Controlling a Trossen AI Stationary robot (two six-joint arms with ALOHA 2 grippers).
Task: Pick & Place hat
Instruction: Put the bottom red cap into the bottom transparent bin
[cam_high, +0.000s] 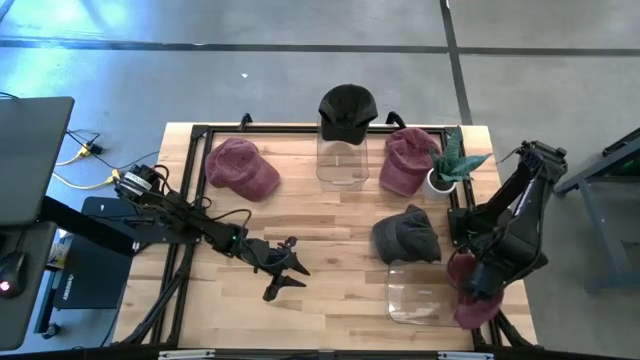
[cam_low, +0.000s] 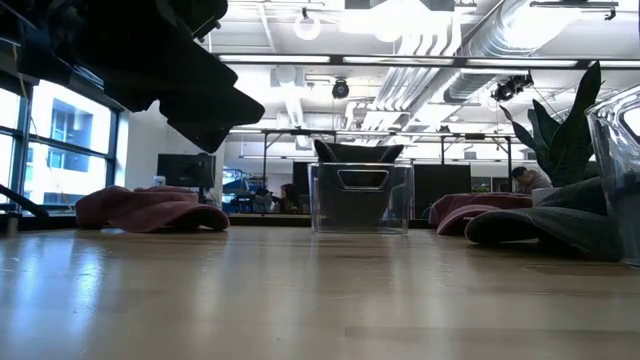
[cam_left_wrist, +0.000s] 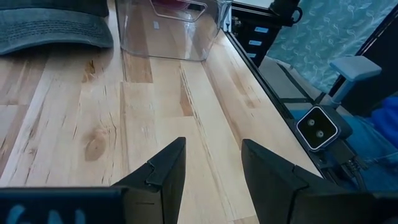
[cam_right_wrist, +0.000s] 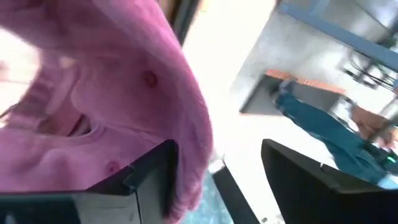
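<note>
A maroon hat (cam_high: 470, 303) shows at the table's near right corner, beside a clear container (cam_high: 415, 295). My right gripper (cam_high: 478, 285) is over it and open. In the right wrist view the hat (cam_right_wrist: 106, 106) lies beside and partly behind one finger (cam_right_wrist: 149, 180), and its edge shows in the gap between the fingers. Whether the hat rests on the table or hangs, I cannot tell. My left gripper (cam_high: 295, 268) hovers open over bare wood near the table's middle, with nothing between its fingers (cam_left_wrist: 161, 177). My right gripper is open, and the maroon hat's crown edge (cam_right_wrist: 186, 186) shows past one finger's inner side. I cannot tell whether that finger touches the cloth.
A grey hat (cam_high: 408, 235) leans on the near clear container. At the far edge a black hat (cam_high: 347, 108) sits on another clear container (cam_high: 342, 160). Two more maroon hats (cam_high: 242, 168) (cam_high: 405, 160) and a potted plant (cam_high: 448, 165) lie toward the far side.
</note>
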